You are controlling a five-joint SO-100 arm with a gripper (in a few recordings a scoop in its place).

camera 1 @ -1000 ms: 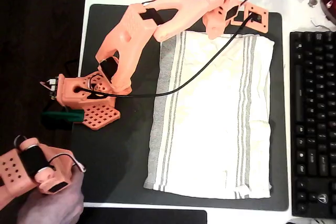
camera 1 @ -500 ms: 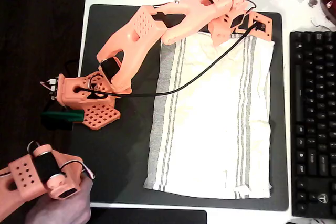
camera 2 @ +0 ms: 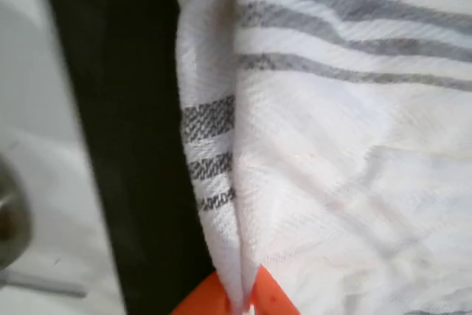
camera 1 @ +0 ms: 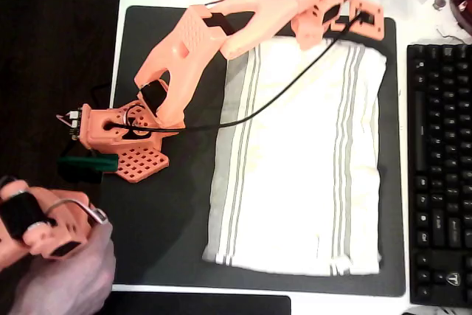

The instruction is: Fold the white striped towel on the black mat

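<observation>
Pincer [camera 2: 242, 302] pinches the white striped towel's [camera 1: 302, 160] far edge, arm stretched across the black mat [camera 1: 169, 234].

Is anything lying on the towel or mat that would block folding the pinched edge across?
Nothing visible. The end effector already pinches the white striped towel at its top edge; the towel's surface and the black mat carry only the arm's own cable.
</observation>
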